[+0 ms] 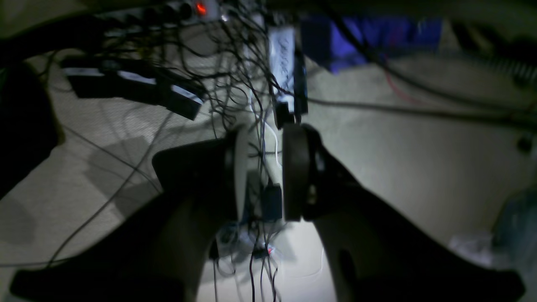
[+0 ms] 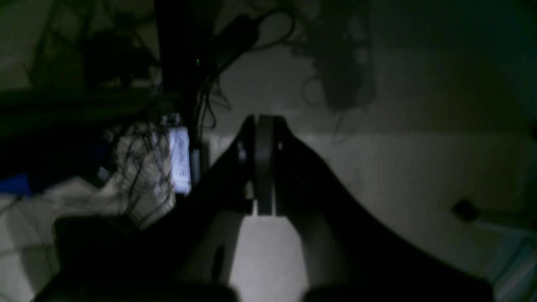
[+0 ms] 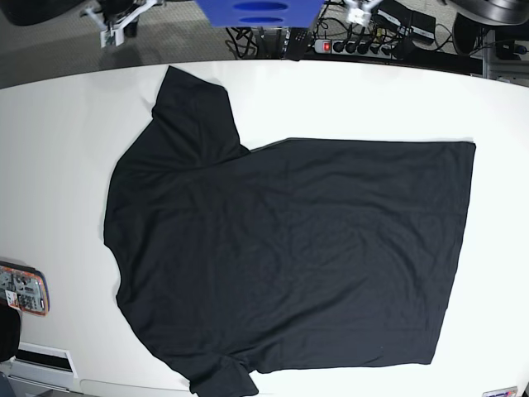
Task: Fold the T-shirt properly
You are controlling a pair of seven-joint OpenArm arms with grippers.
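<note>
Robotics lab or workshop. White work surface (image 3: 50,165) with a power strip (image 3: 351,45) lit red behind it, tangled black cables (image 1: 235,67) and power adapters (image 1: 134,86) on the floor, blue bin (image 3: 256,12) at the back edge.

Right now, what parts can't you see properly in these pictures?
- Base view: the T-shirt has its bottom sleeve cut off by the lower edge; both grippers show only partly at the top edge.
- Left wrist view: the left gripper blocks the tangled cables behind it, and the white label is too blurred to read.
- Right wrist view: too dark; beyond the right gripper, mostly shadows.
</note>
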